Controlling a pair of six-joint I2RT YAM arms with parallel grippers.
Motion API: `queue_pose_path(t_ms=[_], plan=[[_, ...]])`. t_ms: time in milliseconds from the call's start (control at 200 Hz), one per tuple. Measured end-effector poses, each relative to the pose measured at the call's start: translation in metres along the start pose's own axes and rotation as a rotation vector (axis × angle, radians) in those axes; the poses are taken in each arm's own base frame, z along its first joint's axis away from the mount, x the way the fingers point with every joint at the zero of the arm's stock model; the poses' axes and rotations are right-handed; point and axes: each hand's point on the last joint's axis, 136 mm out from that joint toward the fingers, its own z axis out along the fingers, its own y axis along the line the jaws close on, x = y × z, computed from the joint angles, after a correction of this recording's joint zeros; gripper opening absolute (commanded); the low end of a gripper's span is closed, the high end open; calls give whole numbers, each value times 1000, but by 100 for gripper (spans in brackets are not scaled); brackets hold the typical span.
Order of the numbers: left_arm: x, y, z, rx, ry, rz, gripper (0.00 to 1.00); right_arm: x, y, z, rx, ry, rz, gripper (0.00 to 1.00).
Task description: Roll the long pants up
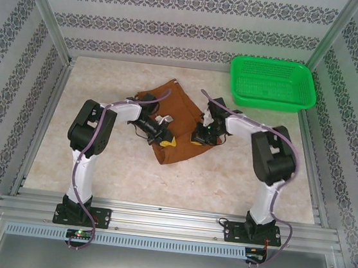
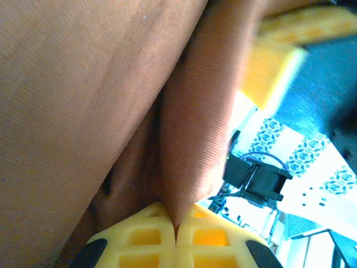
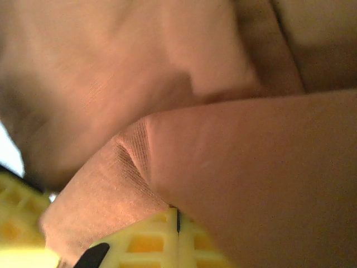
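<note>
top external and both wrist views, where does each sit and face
Top external: above and behind, facing down at the table, long pants and green basket; left arm and right arm show.
Left wrist: on the left arm, facing along its yellow jaws, shut on a pants fold.
Right wrist: on the right arm, likewise; jaws shut on cloth.
Shared: both wrist views show pinched rust-brown cloth.

The rust-brown cloth long pants (image 1: 181,102) lie bunched in a folded patch at the middle of the pale marbled table (image 1: 97,170); the left hand (image 1: 165,140) and right hand (image 1: 198,138) meet their near edge from either side; a green perforated plastic basket (image 1: 272,103) sits far right, apart from them.
</note>
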Motion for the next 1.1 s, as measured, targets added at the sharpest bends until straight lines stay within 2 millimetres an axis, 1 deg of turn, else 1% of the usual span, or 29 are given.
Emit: queue_pose_path(t_ms=[50, 115, 145, 210, 215, 220, 230, 250, 265, 280, 320, 375, 380, 400, 420, 445, 465, 525, 585, 644, 704, 764, 824, 864, 919, 949, 1009, 1049, 1099], plan=[[1, 4, -2, -24, -13, 18, 18, -5, 6, 2, -27, 14, 3, 0], [1, 10, -12, -123, -70, 71, 34, -13, 12, 4, -49, 5, -6, 0], [1, 13, -21, -204, -113, 111, 39, -15, 14, 5, -62, 3, -14, 0], [7, 8, -44, -406, -220, 224, 43, -18, 16, 8, -77, -1, -22, 0], [8, 6, -47, -426, -234, 237, 44, -18, 16, 8, -78, -1, -21, 0], [9, 5, -48, -438, -241, 248, 47, -18, 16, 8, -78, -1, -21, 0], [11, 2, -53, -476, -261, 275, 57, -18, 17, 8, -80, -1, -21, 0], [14, -4, -60, -537, -298, 321, 64, -18, 17, 8, -83, -2, -21, 0], [18, -10, -65, -586, -324, 366, 74, -18, 17, 8, -85, -2, -21, 0], [20, -17, -69, -618, -349, 402, 80, -17, 16, 9, -86, -1, -21, 0], [30, -37, -77, -718, -414, 522, 82, -17, 17, 10, -92, -1, -23, 0], [43, -58, -75, -837, -467, 673, 84, -17, 16, 10, -104, -1, -24, 0], [44, -59, -75, -843, -469, 682, 85, -16, 16, 10, -106, -1, -24, 0], [50, -65, -69, -885, -472, 743, 95, -16, 16, 11, -111, 0, -23, 0], [54, -67, -66, -920, -472, 781, 100, -16, 17, 11, -116, 2, -23, 0], [58, -68, -59, -966, -462, 834, 100, -16, 17, 11, -121, 0, -25, 0], [62, -68, -49, -1002, -445, 871, 100, -15, 16, 11, -125, -1, -25, 0], [61, -57, -29, -1134, -396, 949, 100, -15, 16, 10, -136, -9, -29, 0], [54, -35, -9, -1283, -322, 1010, 100, -14, 16, 10, -146, -18, -33, 0], [46, -9, 9, -1412, -233, 1059, 100, -14, 16, 10, -154, -30, -35, 0], [42, 12, 17, -1503, -158, 1092, 100, -13, 15, 10, -160, -41, -37, 0], [37, 23, 20, -1554, -117, 1110, 100, -13, 15, 10, -166, -49, -38, 0], [33, 16, 19, -1566, -118, 1127, 100, -13, 16, 9, -169, -55, -34, 0], [25, 12, 18, -1575, -133, 1119, 100, -13, 16, 9, -172, -58, -32, 0], [9, 15, 15, -1575, -143, 1079, 99, -13, 16, 9, -173, -61, -31, 0], [4, 19, 13, -1547, -124, 1049, 95, -13, 16, 9, -175, -63, -32, 0], [-3, 18, 6, -1531, -135, 1014, 86, -13, 16, 9, -176, -67, -32, 0], [-7, 26, 2, -1509, -110, 987, 81, -18, 14, 7, -176, -87, -15, 0], [-10, 31, 4, -1457, -95, 954, 74, -20, 14, 6, -180, -96, -12, 0]])
